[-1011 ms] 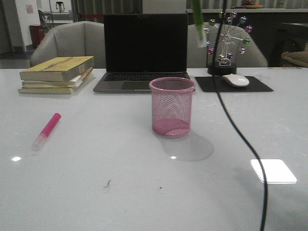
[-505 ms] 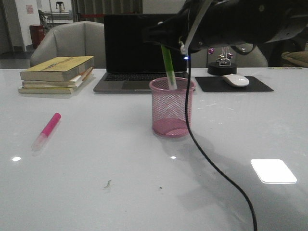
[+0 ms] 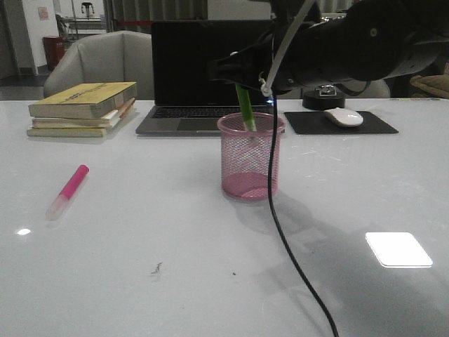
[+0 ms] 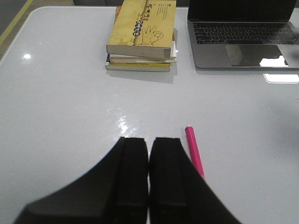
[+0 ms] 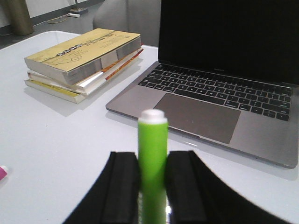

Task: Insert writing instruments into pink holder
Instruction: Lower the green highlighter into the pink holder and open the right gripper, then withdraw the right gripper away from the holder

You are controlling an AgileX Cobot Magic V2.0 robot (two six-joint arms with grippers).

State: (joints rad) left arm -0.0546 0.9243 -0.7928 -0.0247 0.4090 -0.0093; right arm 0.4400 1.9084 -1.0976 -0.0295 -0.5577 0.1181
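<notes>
The pink holder (image 3: 250, 156) stands upright mid-table in the front view. My right gripper (image 3: 238, 76) hangs just above its rim, shut on the lime green highlighter (image 3: 245, 107), whose lower end dips inside the cup. In the right wrist view the green highlighter (image 5: 152, 154) sits clamped between the black fingers (image 5: 122, 186) of that gripper (image 5: 153, 186). The magenta highlighter (image 3: 68, 190) lies flat on the table at the left, pale cap toward me. My left gripper (image 4: 149, 161) is shut and holds nothing, with the magenta highlighter (image 4: 194, 150) well below it.
A laptop (image 3: 210, 77) stands open behind the cup. A stack of books (image 3: 83, 107) lies at the back left. A white mouse (image 3: 344, 116) rests on a black pad (image 3: 365, 124) at the back right. A black cable (image 3: 280, 232) hangs from the right arm across the table.
The right arm swung in from above and lowered the green highlighter until its end went into the pink cup. The magenta highlighter has not moved.
</notes>
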